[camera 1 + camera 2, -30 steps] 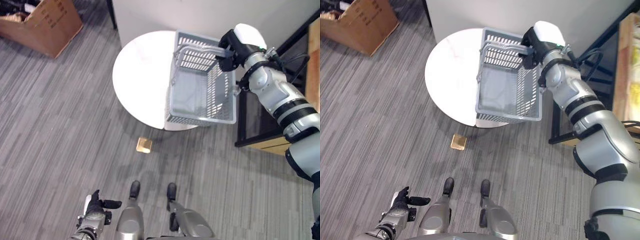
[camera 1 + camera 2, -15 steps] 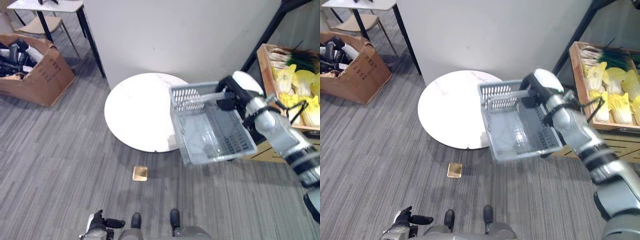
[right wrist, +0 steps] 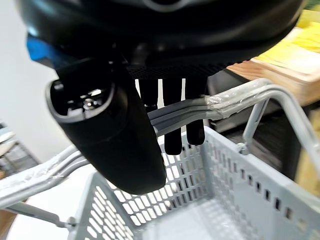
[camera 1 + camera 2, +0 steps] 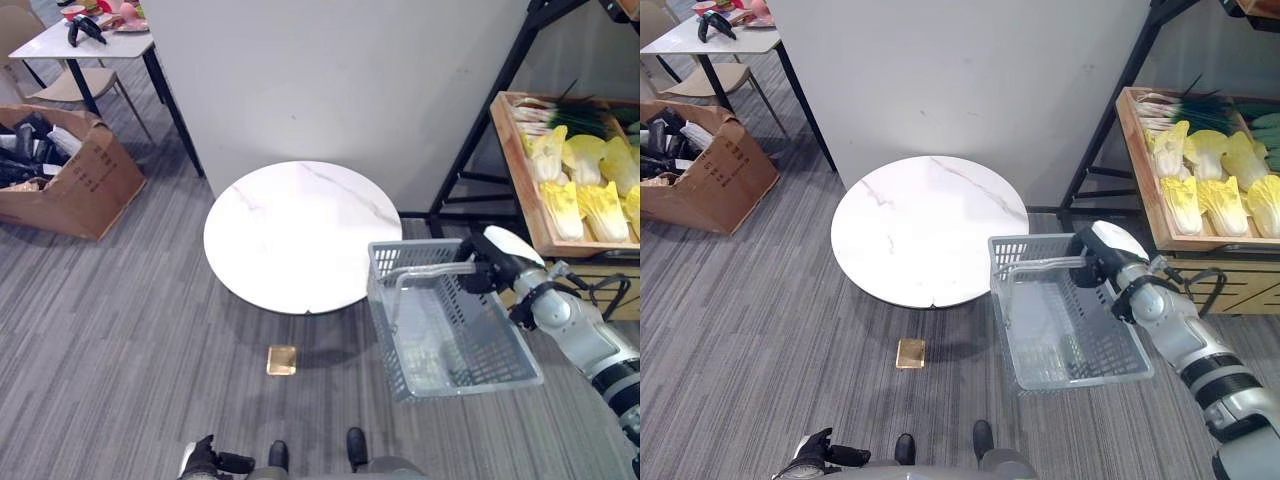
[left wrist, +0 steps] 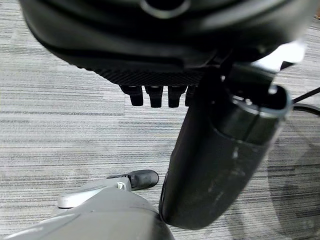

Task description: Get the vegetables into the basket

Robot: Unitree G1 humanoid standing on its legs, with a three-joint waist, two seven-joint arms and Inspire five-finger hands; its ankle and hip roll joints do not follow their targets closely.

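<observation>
Right hand (image 4: 1092, 262) curled around handles of empty grey basket (image 4: 1065, 325), hanging beside round table (image 4: 930, 228). Vegetables (image 4: 1205, 185) on shelf crate nearby. Left hand (image 5: 165, 75) empty, fingers relaxed. Risk: swinging basket slipping, striking shelf.

A round white table (image 4: 290, 235) is set on grey striped carpet (image 4: 120, 340) before a white wall (image 4: 330, 80). A small tan square (image 4: 282, 360) is seen on the floor near the table's edge. An open cardboard box (image 4: 62, 180) is placed far left, beside a small desk (image 4: 95, 40) and a chair (image 4: 70, 85).
</observation>
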